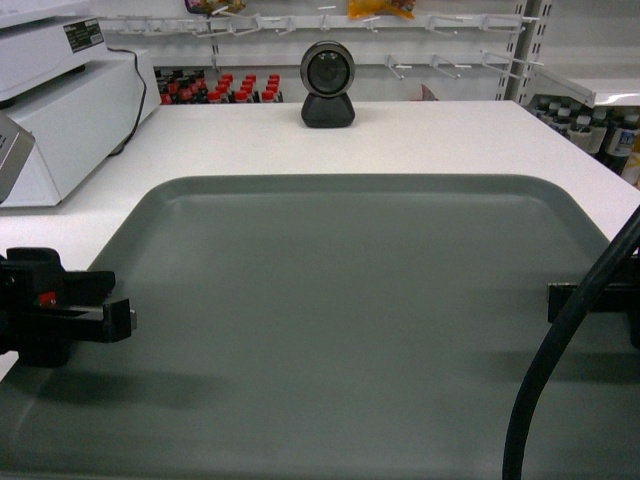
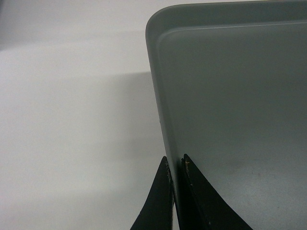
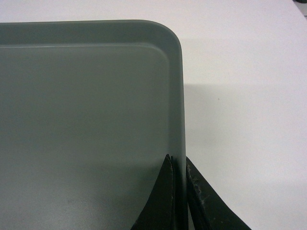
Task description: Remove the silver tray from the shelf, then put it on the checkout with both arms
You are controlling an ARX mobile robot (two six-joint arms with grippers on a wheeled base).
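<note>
The silver tray (image 1: 350,320) fills the near half of the head view, level over the white checkout (image 1: 420,140), short of the round lens unit (image 1: 328,85). My left gripper (image 1: 125,318) is shut on the tray's left rim. In the left wrist view its jaws (image 2: 175,160) pinch the rim of the tray (image 2: 230,96), one inside and one outside. My right gripper (image 1: 560,300) is shut on the right rim, as the right wrist view (image 3: 177,158) shows on the tray (image 3: 86,105). The tray casts a broad shadow on the counter (image 2: 72,120). A pale shelf board (image 1: 595,92) shows at the right rear.
A white boxy machine (image 1: 60,110) stands on the counter's left, close to the tray's far left corner. A thick black cable (image 1: 560,370) arcs over the tray's right side. Bottles (image 1: 220,90) and peg hooks line the back wall.
</note>
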